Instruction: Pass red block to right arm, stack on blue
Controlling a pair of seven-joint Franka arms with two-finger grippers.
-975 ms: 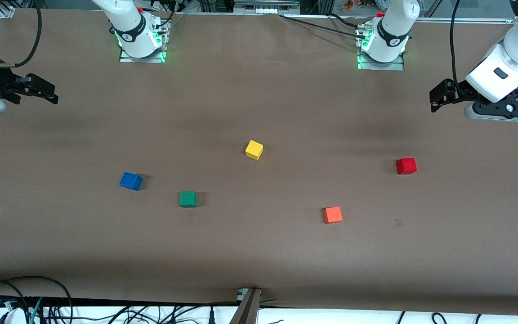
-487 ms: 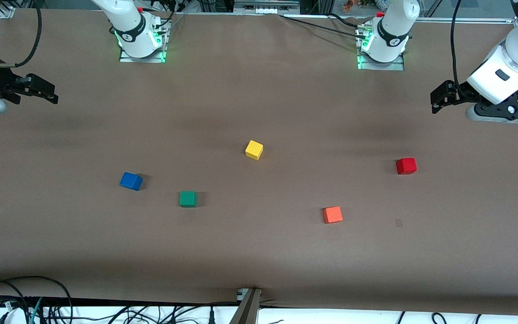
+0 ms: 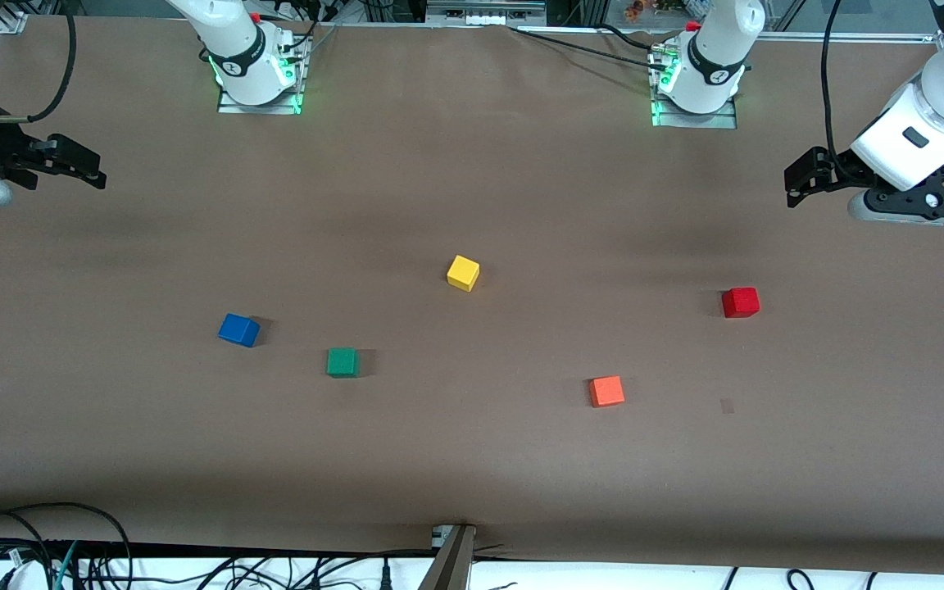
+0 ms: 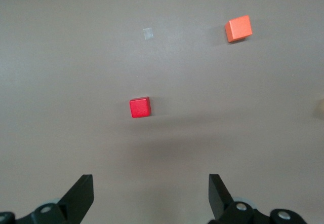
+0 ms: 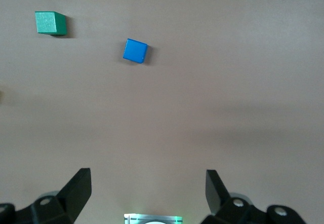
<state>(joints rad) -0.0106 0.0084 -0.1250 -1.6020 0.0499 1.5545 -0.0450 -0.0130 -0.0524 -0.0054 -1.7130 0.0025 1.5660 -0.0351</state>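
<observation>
Front and wrist views at the outset of a handover task. The left gripper (image 3: 800, 176) hangs in the air over bare table at the left arm's end, its fingers (image 4: 81, 196) spread wide apart and holding nothing. Against the earlier front views it has shifted only slightly over the last second and is almost unchanged in the last half second, which suggests the approach has barely begun. The red block (image 3: 741, 301) rests on the table toward the left arm's end, well apart from every other cube; in the left wrist view it lies ahead of the open fingers, roughly midway between them. The right gripper (image 3: 70, 164) waits over the table at the right arm's end, jaws likewise apart and empty, and has not moved. The blue (image 3: 238, 329) cube sits toward the right arm's end, with the green cube (image 3: 342, 361) beside it and slightly nearer the front camera. The yellow cube (image 3: 463, 272) lies mid-table and the orange cube (image 3: 606, 391) nearer the camera than the red block. No cube has moved; pickup, pass and stacking all appear still to be done
</observation>
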